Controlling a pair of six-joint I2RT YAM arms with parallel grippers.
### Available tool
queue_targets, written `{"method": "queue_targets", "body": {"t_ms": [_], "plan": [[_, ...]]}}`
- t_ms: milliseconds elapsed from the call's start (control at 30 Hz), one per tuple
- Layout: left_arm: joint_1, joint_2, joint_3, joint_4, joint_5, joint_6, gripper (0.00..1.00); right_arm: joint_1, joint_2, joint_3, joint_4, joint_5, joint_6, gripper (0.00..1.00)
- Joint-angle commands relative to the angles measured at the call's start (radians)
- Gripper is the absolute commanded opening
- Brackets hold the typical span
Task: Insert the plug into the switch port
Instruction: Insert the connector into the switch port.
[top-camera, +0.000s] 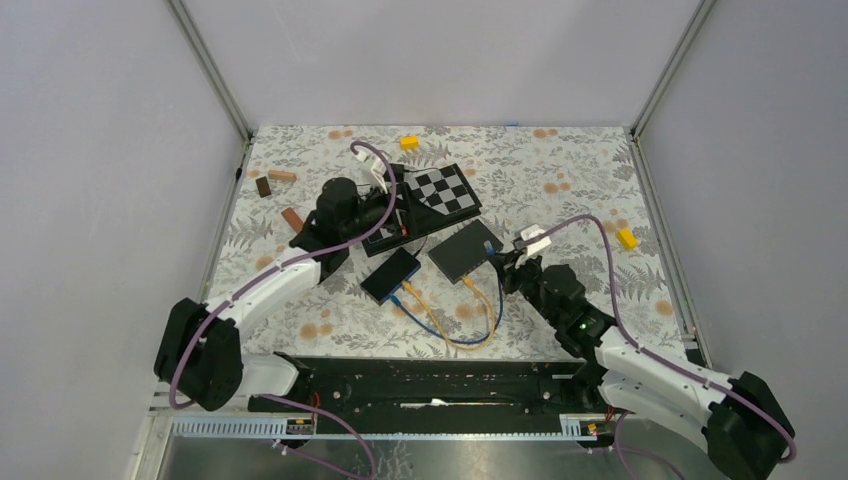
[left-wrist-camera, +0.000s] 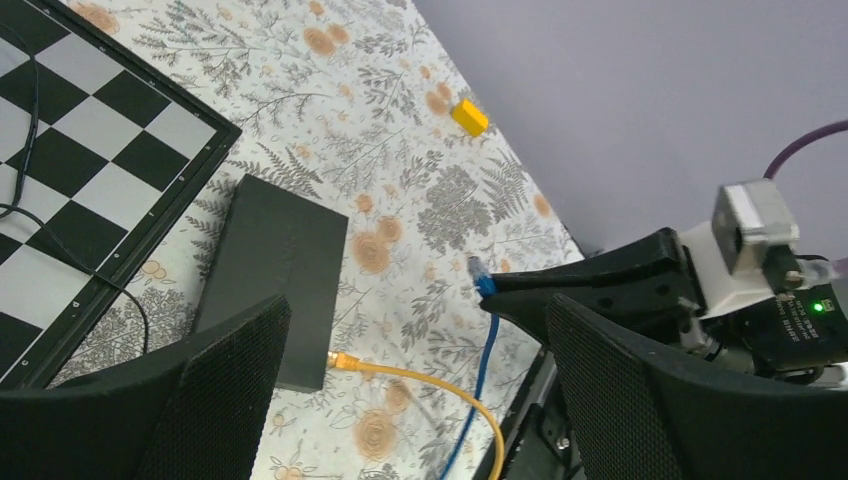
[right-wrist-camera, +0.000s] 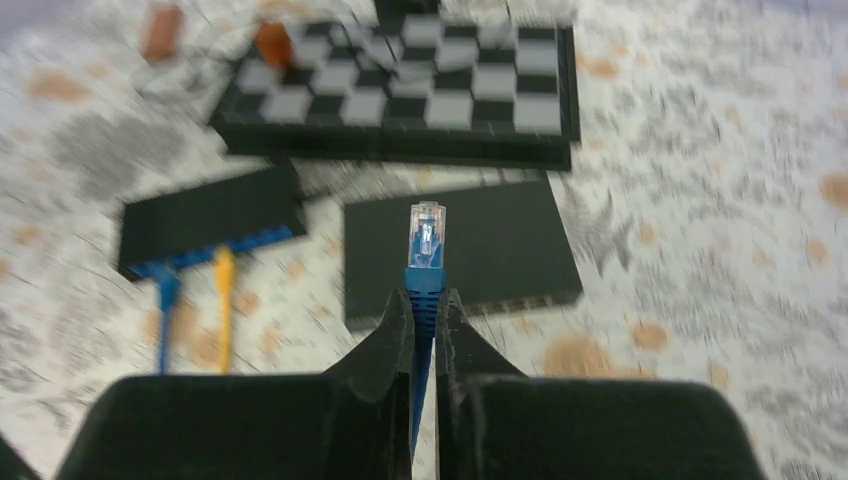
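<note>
The flowered tabletop (top-camera: 560, 170) carries a chessboard (top-camera: 445, 190) towards its far edge, and just nearer than that, about mid-tabletop, lies the flat dark switch (top-camera: 462, 250). A smaller black box (top-camera: 390, 275) lies beside it on the left.

A yellow cable (top-camera: 483, 300) runs from the switch's near edge and loops towards the tabletop's near edge beside the blue cable (top-camera: 440, 335), whose other end is plugged into the smaller box.

My left jaws are spread wide and hold nothing. They hang over the chessboard's near edge, I judge on their way to steady the switch.

My right jaws are pressed together on the boot of the blue cable, just behind the plug (right-wrist-camera: 425, 225). The clear tip juts forward, free to enter a port. The plug is lifted off the tabletop, just beside the switch's near right corner and pointing across it. I judge it is not yet lined up with a port. I cannot make out the ports themselves.
</note>
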Motion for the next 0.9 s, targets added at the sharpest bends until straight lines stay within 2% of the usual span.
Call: {"method": "queue_targets", "body": {"t_ms": [0,67,233,367,500,667,867], "plan": [[0.005,0.081,-0.020,0.189,0.027,0.080,0.99,0.005,0.097,0.027,-0.142,0.132,0.001,0.00],[-0.003,0.130,-0.014,0.204,0.052,0.107,0.99,0.006,0.141,0.023,-0.135,0.138,0.014,0.00],[-0.067,0.198,-0.061,0.266,-0.045,0.204,0.98,0.005,0.225,-0.037,-0.002,0.023,0.024,0.00],[-0.091,0.301,-0.013,0.283,-0.033,0.203,0.87,0.006,0.305,-0.103,0.178,-0.072,0.006,0.00],[-0.091,0.407,0.036,0.320,-0.018,0.207,0.82,0.006,0.400,-0.106,0.242,-0.104,-0.043,0.00],[-0.091,0.490,0.095,0.275,-0.050,0.250,0.82,0.005,0.481,-0.109,0.327,-0.115,-0.101,0.00],[-0.090,0.573,0.154,0.238,-0.065,0.288,0.82,0.005,0.525,-0.092,0.351,-0.064,-0.102,0.00]]}}
